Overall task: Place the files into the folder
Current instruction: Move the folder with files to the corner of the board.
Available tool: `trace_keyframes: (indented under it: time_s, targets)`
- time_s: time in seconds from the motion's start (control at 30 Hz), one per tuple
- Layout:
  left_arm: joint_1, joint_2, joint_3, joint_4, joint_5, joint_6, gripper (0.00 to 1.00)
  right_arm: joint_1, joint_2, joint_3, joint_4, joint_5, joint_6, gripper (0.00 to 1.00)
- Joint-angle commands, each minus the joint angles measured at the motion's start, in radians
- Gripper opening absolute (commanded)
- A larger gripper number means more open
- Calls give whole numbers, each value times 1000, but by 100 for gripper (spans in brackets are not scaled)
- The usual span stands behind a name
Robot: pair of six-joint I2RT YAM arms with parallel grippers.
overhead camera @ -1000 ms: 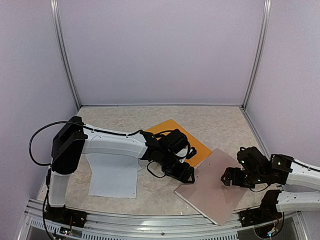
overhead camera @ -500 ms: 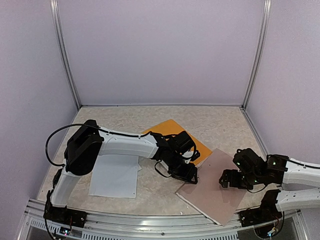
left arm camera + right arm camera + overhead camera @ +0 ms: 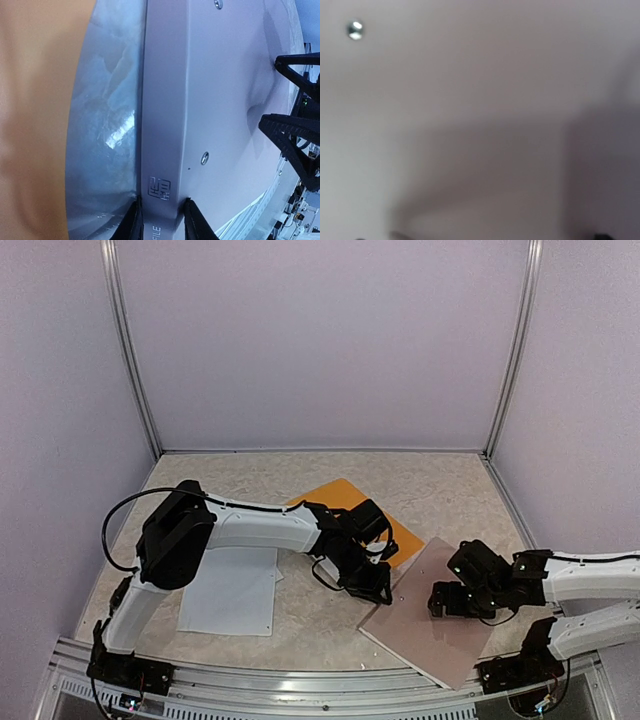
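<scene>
The folder [image 3: 340, 498] lies at the front right of the table, its pinkish-brown cover [image 3: 35, 125] facing up. My left gripper [image 3: 372, 585] reaches low over it. Its jaws [image 3: 162, 225] are shut against both edges of the white spine strip [image 3: 162, 125], which is embossed "FILE". The files [image 3: 228, 590], white sheets, lie flat on the table at the left, partly under my left arm. My right gripper [image 3: 440, 600] rests low over the folder's cover [image 3: 430, 635], its fingers [image 3: 287, 135] spread wide and holding nothing.
The folder's pinkish-brown cover [image 3: 235, 100] with small metal rivets [image 3: 355, 29] adjoins the spine strip and runs to the table's front right edge. A metal rail [image 3: 300, 680] borders the front. Purple walls enclose the back and sides.
The left jaws have narrowed onto the spine strip and the left arm has settled lower. The right gripper has slid left across the folder's cover, toward the spine.
</scene>
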Motion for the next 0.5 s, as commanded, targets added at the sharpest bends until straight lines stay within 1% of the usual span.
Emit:
trace_keyframes:
  time_s: [0.0,0.1,0.27,0.47]
  targets:
    - [14,64,48,-31,8,-39,22,-13,129,35,71,-6,-49,98]
    - [28,78,69,-22,42,-62,19,-54,209,63,109,-18,-95,98]
    - [58,93,77,32,100,-113,15,-167,289,91,195,-59,-183,99]
    - [70,124,110,100,140,-174,14,-268,400,169,221,-73,-303,99]
